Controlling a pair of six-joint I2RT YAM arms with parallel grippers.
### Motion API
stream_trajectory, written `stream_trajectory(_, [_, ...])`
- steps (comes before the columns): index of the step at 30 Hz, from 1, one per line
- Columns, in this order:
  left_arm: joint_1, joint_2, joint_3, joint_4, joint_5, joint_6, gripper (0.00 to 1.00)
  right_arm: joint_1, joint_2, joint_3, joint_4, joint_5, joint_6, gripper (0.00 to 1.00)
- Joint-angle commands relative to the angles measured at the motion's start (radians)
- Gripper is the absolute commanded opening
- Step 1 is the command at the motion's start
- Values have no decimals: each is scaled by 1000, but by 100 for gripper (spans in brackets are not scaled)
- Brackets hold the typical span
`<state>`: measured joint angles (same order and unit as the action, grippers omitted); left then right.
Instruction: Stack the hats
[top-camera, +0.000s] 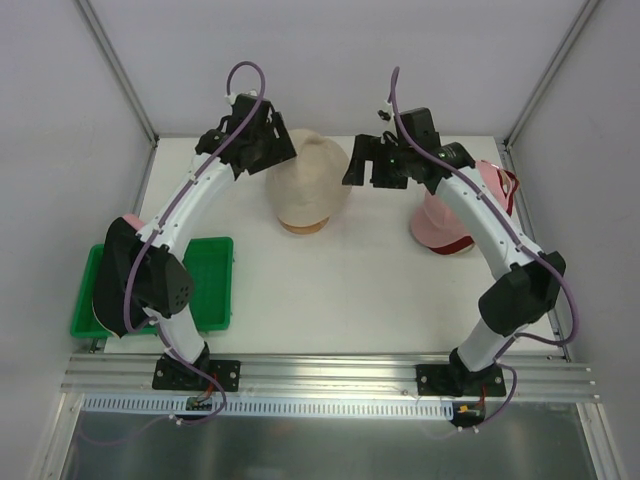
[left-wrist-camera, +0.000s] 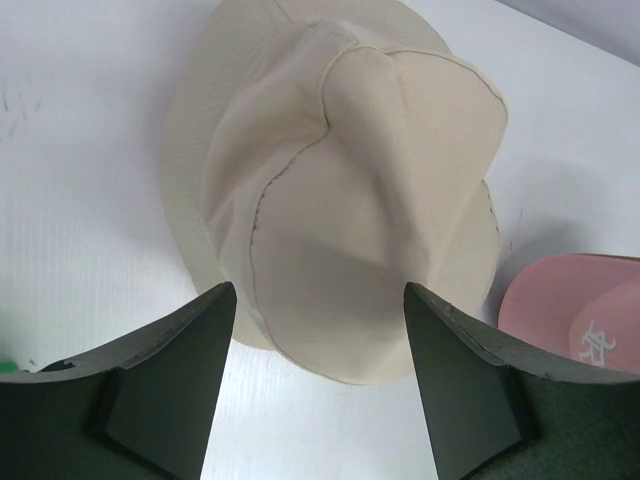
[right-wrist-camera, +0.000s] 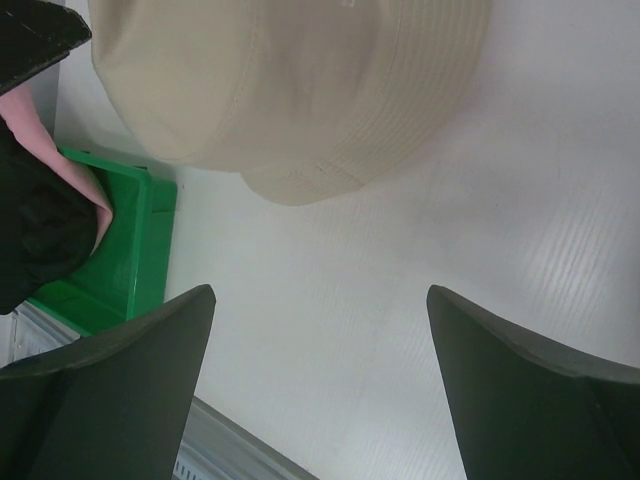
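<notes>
Partly behind right arm (top-camera: 487, 232), pink hats (top-camera: 432, 226).

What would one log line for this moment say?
left tool: open, empty, at beige hat | right tool: open, empty, beside it | pink cap: apart, at right, unstacked

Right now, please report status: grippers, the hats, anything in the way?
Left gripper open beside beige hat, not holding. Right gripper open, empty. Pink hats partly under right arm.
</notes>
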<state>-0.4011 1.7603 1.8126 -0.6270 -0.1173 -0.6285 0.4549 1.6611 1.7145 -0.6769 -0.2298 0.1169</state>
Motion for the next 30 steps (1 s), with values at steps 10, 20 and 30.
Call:
stream_trajectory(10, [25, -15, 17, -4, 22, 39, 68, 41, 164, 200, 46, -40, 35, 93])
stream_trajectory(20, [24, -22, -56, -2, 47, 35, 61, 47, 256, 212, 66, -45, 52, 93])
stream_trajectory(30, [21, -51, -139, 23, 50, 30, 54, 47, 289, 139, 106, -37, 64, 93])
